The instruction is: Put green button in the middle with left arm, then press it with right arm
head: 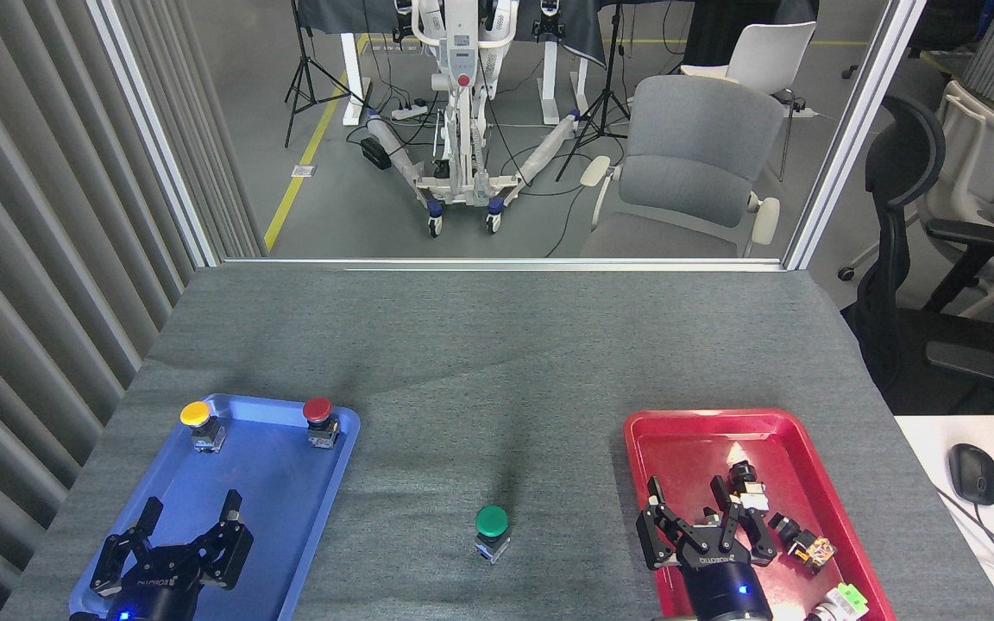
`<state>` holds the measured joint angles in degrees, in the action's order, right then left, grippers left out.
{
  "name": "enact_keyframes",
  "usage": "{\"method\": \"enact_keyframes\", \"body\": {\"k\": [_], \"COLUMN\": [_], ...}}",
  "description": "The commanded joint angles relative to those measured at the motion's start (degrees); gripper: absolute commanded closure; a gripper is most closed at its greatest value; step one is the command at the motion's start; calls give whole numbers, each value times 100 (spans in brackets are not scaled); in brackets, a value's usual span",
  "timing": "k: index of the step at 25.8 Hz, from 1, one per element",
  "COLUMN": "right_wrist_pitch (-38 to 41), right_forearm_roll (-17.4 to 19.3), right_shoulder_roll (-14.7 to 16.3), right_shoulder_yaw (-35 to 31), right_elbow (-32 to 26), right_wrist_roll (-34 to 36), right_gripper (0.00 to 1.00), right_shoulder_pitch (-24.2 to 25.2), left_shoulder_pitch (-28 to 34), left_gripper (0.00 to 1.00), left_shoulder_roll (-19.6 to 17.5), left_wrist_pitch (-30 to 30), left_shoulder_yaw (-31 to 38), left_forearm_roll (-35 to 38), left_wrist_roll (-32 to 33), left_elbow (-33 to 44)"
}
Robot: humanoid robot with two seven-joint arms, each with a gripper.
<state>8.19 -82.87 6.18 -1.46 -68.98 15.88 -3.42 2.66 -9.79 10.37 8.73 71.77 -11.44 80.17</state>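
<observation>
The green button (492, 528) stands upright on the bare grey cloth of the middle (480, 405), between the two trays, with nothing touching it. My left gripper (191, 513) hangs open over the near end of the blue tray (290, 483), well left of the button. Over the red tray (687, 440), my right gripper (687, 504) is open with its fingers spread, well right of the button and holding nothing.
A yellow button (197, 421) and a red button (318, 417) stand at the far end of the blue tray. Several small switches (751, 496) lie in the red tray. A computer mouse (973, 473) sits on a white desk at right.
</observation>
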Motion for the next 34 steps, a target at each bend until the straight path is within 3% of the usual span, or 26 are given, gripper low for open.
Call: {"method": "enact_keyframes", "body": {"k": [1, 9, 34], "right_wrist_pitch": [25, -28, -19], "right_forearm_roll": [-1, -9, -9], "right_shoulder_roll": [146, 155, 67], "right_shoulder_yaw": [-21, -39, -276], "right_elbow": [-380, -828, -942], "right_wrist_roll": [2, -6, 38], "right_gripper": [0, 0, 0], "right_shoulder_pitch": [342, 825, 843], "left_shoulder_pitch": [-20, -20, 94], "left_gripper": [0, 0, 0], "left_shoulder_roll": [4, 12, -5], "left_wrist_pitch": [-17, 0, 62], "left_shoulder_yaw": [23, 15, 6], "left_forearm_roll": [-5, -5, -84], "left_wrist_roll": [1, 1, 10], "left_elbow": [-98, -134, -98]}}
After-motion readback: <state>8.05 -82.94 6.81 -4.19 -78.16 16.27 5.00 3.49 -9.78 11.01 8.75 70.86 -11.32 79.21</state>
